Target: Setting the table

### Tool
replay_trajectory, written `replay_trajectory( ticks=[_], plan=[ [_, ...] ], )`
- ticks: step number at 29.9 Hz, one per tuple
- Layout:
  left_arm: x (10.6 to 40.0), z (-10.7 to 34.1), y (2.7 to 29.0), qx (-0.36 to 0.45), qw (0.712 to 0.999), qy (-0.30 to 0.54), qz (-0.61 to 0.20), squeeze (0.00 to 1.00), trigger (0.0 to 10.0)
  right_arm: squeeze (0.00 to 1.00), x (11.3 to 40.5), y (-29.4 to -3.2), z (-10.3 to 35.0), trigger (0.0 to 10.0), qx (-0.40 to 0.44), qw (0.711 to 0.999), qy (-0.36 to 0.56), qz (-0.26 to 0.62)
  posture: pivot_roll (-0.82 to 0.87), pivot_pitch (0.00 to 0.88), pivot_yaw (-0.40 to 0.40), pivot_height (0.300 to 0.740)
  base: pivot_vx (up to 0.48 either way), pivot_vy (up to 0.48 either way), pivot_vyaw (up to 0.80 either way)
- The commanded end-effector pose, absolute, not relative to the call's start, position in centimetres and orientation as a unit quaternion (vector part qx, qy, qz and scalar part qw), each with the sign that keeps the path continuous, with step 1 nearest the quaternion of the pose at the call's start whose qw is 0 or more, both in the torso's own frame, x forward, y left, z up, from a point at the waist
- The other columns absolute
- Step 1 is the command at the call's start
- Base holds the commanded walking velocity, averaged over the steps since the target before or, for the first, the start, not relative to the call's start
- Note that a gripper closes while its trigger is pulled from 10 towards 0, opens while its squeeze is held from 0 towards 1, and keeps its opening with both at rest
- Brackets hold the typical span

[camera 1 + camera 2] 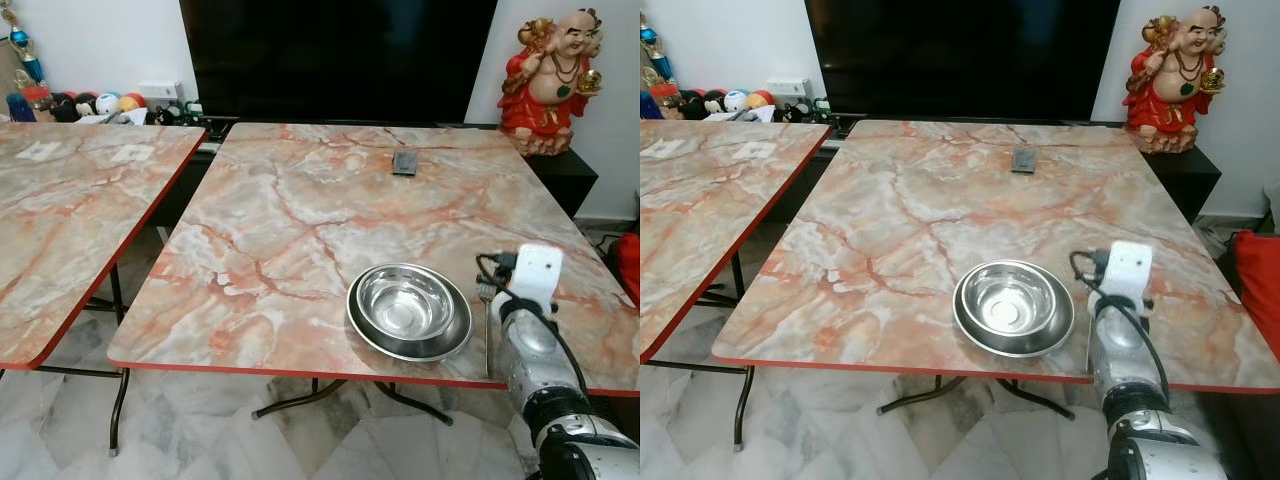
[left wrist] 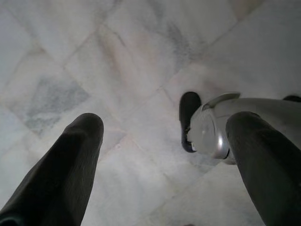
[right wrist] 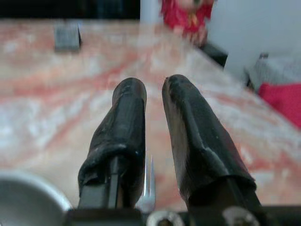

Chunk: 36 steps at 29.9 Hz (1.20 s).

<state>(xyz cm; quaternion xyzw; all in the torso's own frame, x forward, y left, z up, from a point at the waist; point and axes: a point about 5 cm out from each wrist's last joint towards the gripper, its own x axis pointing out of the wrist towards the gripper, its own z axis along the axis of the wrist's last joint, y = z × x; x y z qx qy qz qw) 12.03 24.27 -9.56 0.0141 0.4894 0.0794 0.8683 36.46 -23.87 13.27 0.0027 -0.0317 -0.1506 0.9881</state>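
A large dark television screen (image 1: pixel 338 55) stands at 12 o'clock behind the marble-patterned table (image 1: pixel 300 230) with a red edge, and a second table (image 1: pixel 70 210) of the same pattern sits at 9 o'clock, apart from the first. A red and gold laughing figurine (image 1: pixel 550 80) stands at 1 o'clock on a dark cabinet. No readable writing or brand shows on any of them. Near the table's front edge, at 5 o'clock, a steel bowl (image 1: pixel 405 303) sits nested in a steel dish (image 1: pixel 445 345). Just beside them at 3 o'clock lies a fork (image 1: pixel 487 330), tines pointing away from the robot. The right gripper (image 3: pixel 154 101) hovers low over the fork, its fingers nearly pressed together with a narrow gap, gripping nothing. A small grey, squarish block lies far back. The left gripper (image 2: pixel 164 141) hangs over the pale marble floor (image 2: pixel 117 56), fingers spread wide.
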Motion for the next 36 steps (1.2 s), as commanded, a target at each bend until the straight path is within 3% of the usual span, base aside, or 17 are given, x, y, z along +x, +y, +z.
replay_trajectory(
  ticks=[1,7,14,18,25,28,36],
  plan=[
    [11.9,-9.6,24.1,0.012,0.867,0.490,0.085,0.00,10.0,0.00,36.2,-24.0,13.7,10.0,0.008,0.986,-0.059,-0.155,0.07,0.000,-0.001,0.740,0.000,0.000,0.00],
    [12.1,-9.6,24.1,0.021,0.871,0.484,0.085,0.00,10.0,0.00,35.3,-22.8,13.4,10.0,-0.002,0.987,-0.083,-0.136,0.06,0.000,-0.002,0.740,0.000,0.000,0.00],
    [13.2,-7.8,27.7,0.034,0.897,0.421,0.129,0.00,10.0,0.00,34.5,-20.8,12.9,10.0,-0.006,0.989,-0.098,-0.108,0.05,0.000,0.001,0.740,0.000,0.000,0.00],
    [14.4,-6.9,28.4,0.026,0.911,0.386,0.143,0.00,10.0,0.00,34.4,-20.4,12.9,10.0,-0.001,0.989,-0.101,-0.108,0.05,0.000,-0.001,0.740,0.000,0.000,0.00],
    [15.3,-6.7,27.6,0.030,0.920,0.373,0.120,0.00,10.0,0.00,34.0,-19.9,13.2,10.0,0.002,0.989,-0.106,-0.105,0.04,0.000,-0.001,0.740,0.000,0.000,0.00],
    [15.4,-6.3,26.9,0.035,0.940,0.326,0.093,0.00,10.0,0.00,33.7,-20.2,13.7,10.0,0.007,0.986,-0.115,-0.116,0.05,0.000,-0.012,0.740,0.000,0.000,0.00],
    [15.6,-6.0,25.6,0.038,0.956,0.280,0.075,0.00,10.0,0.00,34.0,-19.9,14.4,10.0,0.011,0.985,-0.127,-0.113,0.04,0.000,-0.020,0.740,0.000,0.000,0.00]
  ],
)
